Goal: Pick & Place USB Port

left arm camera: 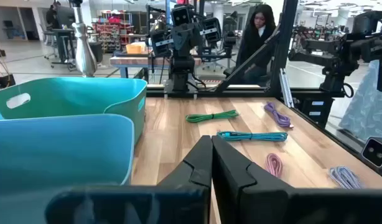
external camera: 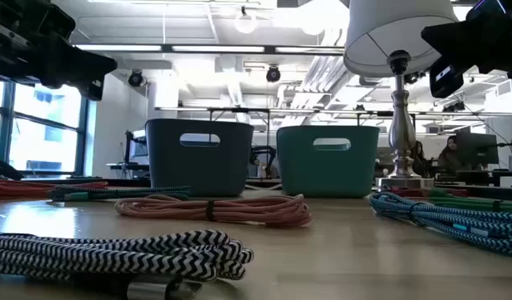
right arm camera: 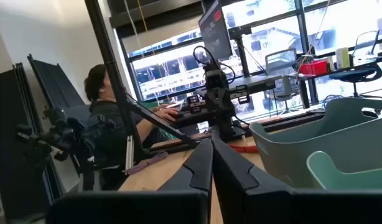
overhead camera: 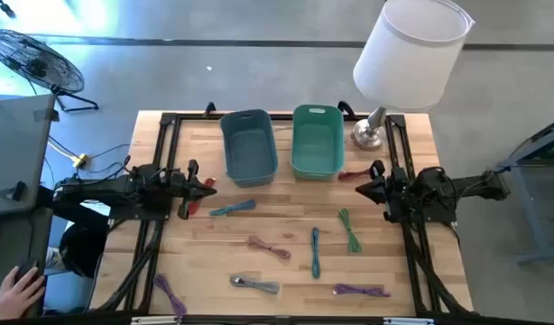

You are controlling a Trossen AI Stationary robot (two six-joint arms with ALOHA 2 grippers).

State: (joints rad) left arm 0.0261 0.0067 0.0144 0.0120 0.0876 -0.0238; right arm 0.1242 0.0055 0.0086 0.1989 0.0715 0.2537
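Note:
Several coiled USB cables lie flat on the wooden table: teal (overhead camera: 234, 208), pink (overhead camera: 270, 246), blue (overhead camera: 315, 252), green (overhead camera: 350, 230), black-and-white (overhead camera: 256, 285), two purple ones (overhead camera: 361, 290) (overhead camera: 169, 293) and two red ones (overhead camera: 352, 175). At the far edge stand a blue-grey bin (overhead camera: 250, 144) and a teal bin (overhead camera: 317, 140). My left gripper (overhead camera: 209, 185) hovers at the table's left side, fingers shut (left arm camera: 211, 152), above and apart from the cables. My right gripper (overhead camera: 360, 188) hovers at the right side near a red cable, also shut (right arm camera: 211, 149).
A lamp with a white shade (overhead camera: 412, 41) stands on its metal base (overhead camera: 367, 135) at the far right corner, next to the teal bin. Black frame rails (overhead camera: 164, 162) run along the table's edges. A person's hand (overhead camera: 20, 289) shows off the table's near left.

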